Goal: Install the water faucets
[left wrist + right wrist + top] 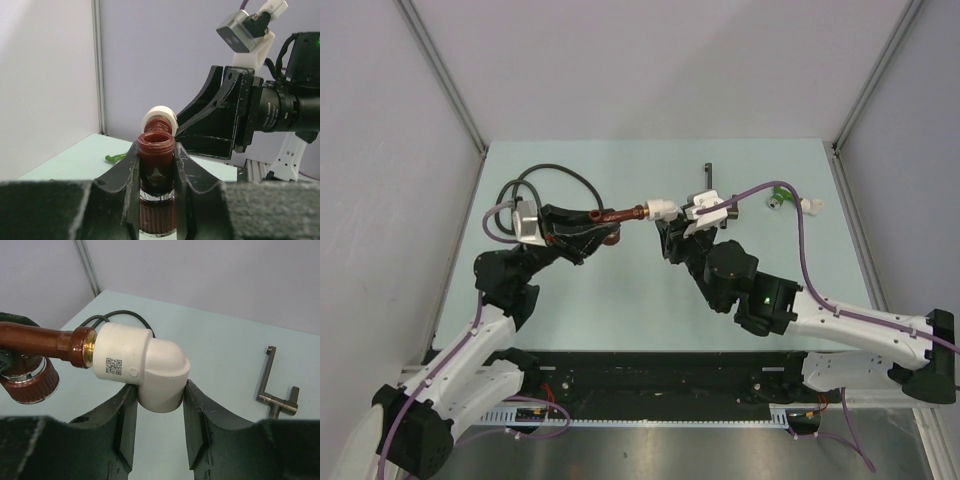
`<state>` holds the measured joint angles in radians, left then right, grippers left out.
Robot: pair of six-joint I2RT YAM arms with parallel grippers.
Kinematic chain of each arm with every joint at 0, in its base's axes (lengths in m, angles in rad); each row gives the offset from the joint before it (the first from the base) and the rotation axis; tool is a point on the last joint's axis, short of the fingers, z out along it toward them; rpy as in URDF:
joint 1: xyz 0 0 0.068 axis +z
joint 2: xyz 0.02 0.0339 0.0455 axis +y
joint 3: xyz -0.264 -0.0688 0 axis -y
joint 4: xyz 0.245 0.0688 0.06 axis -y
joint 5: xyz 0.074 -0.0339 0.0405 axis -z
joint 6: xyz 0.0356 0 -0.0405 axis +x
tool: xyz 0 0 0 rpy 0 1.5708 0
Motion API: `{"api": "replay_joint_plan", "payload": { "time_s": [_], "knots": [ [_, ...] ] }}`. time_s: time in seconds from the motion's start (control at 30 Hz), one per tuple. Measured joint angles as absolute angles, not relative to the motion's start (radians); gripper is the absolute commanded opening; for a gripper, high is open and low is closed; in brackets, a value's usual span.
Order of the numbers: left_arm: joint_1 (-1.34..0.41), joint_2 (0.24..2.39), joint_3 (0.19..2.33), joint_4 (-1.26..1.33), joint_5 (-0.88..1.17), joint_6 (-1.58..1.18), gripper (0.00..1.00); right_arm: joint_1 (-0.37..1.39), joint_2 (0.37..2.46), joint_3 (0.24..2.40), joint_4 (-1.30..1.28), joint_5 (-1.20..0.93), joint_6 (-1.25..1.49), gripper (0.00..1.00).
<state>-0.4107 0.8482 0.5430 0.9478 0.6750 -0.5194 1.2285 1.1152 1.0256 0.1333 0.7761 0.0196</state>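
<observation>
Left gripper (156,165) clamps the copper faucet (45,341) mid-air over the table (620,300). Right gripper (159,405) pinches the elbow (145,365) on its end. Threads probably engaged, but they're hidden. Any tilt could cross-thread them, or the smooth elbow could slip.

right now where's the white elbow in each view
Top external: white elbow mid-picture, right of the copper faucet.
Left wrist: white elbow centre, just behind the copper faucet.
Right wrist: white elbow centre, in the right gripper.
Shared landmark: copper faucet, joined to it.
</observation>
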Motion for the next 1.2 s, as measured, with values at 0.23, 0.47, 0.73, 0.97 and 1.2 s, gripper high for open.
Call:
{"api": "replay_joint_plan", "payload": {
  "time_s": [0.23, 0.47, 0.73, 0.97, 1.2],
  "knots": [
    [-0.412, 0.854, 0.563, 0.915, 0.730, -0.450, 0.00, 1.228, 1.105, 1.063, 0.012, 0.771, 0.057, 0.00],
    [-0.414, 0.860, 0.563, 0.928, 0.772, -0.415, 0.00, 1.222, 1.096, 1.087, -0.082, 0.746, 0.118, 0.00],
    [-0.421, 0.871, 0.563, 0.971, 0.812, -0.372, 0.00, 1.186, 1.072, 1.135, -0.210, 0.638, 0.204, 0.00],
    [-0.437, 0.868, 0.562, 0.951, 0.834, -0.291, 0.00, 1.154, 1.068, 1.165, -0.303, 0.566, 0.261, 0.00],
    [-0.457, 0.846, 0.562, 0.874, 0.841, -0.189, 0.00, 1.116, 1.068, 1.180, -0.376, 0.488, 0.311, 0.00]
  ]
}}
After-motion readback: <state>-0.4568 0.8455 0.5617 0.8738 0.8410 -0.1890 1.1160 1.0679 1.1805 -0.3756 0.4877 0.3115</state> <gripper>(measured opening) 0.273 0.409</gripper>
